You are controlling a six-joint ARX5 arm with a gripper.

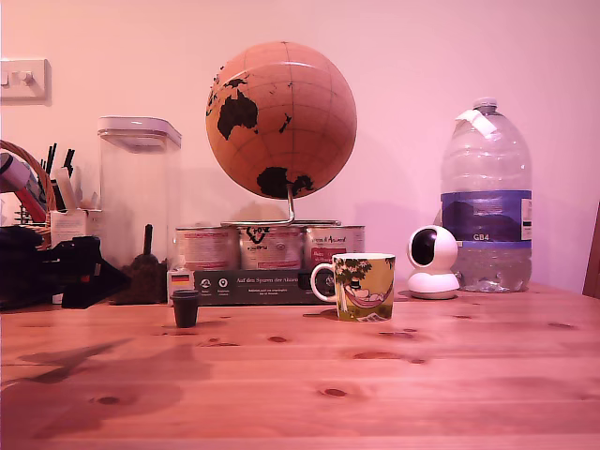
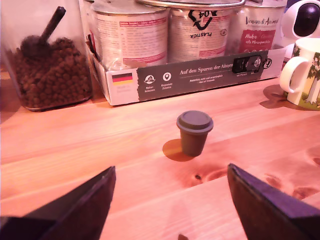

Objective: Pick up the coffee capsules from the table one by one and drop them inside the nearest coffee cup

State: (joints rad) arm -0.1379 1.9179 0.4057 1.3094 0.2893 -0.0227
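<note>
Near the middle of the wrist frame, one dark coffee capsule (image 2: 194,132) is standing upright on the table (image 2: 150,170), wider rim on top, casting a small shadow beside it. Nothing is touching it. The gripper (image 2: 172,210) is showing only as two dark fingers (image 2: 85,210) rising from the lower corners of that frame, and the jaws are standing wide apart with bare pine between them; the capsule is sitting beyond the tips, roughly centred on the gap.

In the exterior view the capsule (image 1: 186,307) is standing left of centre, in front of a cardboard tray of silver tins (image 1: 272,246), and the coffee cup (image 1: 361,286) is sitting well apart from it toward the exterior view's right, handle facing the capsule. The arm's dark bulk (image 1: 56,272) is waiting at the far left edge of that frame (low, close to table height).

By my reading, the approach step is in hand: the pod is lined up but not yet between the fingers, and the cup's inside is not showing, so I cannot tell whether it is holding anything. The next move is calling for a forward advance until the fingers are flanking the tapered body below the rim, then a gentle close, since so light a pod is likely to tip or skid if one finger arrives first. A lift and a carry across to the cup's mouth would follow.
</note>
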